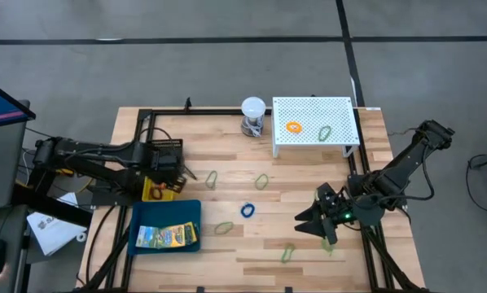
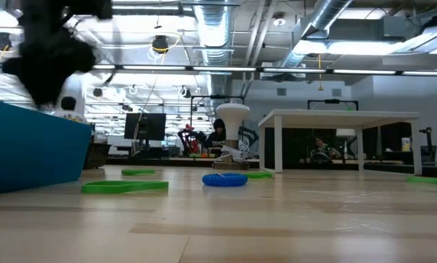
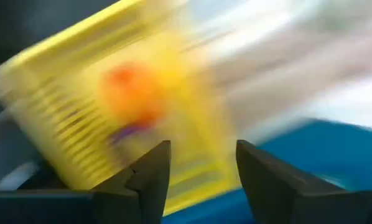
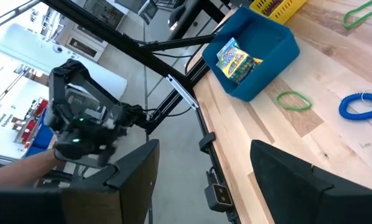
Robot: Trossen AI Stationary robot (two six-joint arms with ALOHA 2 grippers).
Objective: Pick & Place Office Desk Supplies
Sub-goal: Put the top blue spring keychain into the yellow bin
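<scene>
— Scanning pale wooden tabletop (image 1: 309,268), dotted with thin loops. Finding left gripper (image 3: 203,144) hovering just over yellow slatted plastic bin (image 3: 55,99), fingers parted a moderate way, gripping nothing.

— Noticing an orange loop (image 3: 127,87) lying inside that bin, with something purple beside it. Judging the step as going for another loop.

— Probably. Picking out thin green elastic loop (image 1: 212,177) as the closest, lying flat on bare wood just beside the bin, on the side toward table centre. Advising coming straight down with fingers straddling one strand, pressing lightly to the wood before closing, avoiding the bin's wall.

— And right gripper (image 4: 204,146)?

— Waiting high near the right front edge, fingers wide apart and empty, near another green loop (image 1: 287,253). Leaving blue rectangular plastic tray (image 1: 146,213) and its green-yellow printed packets (image 1: 166,236) alone.
</scene>
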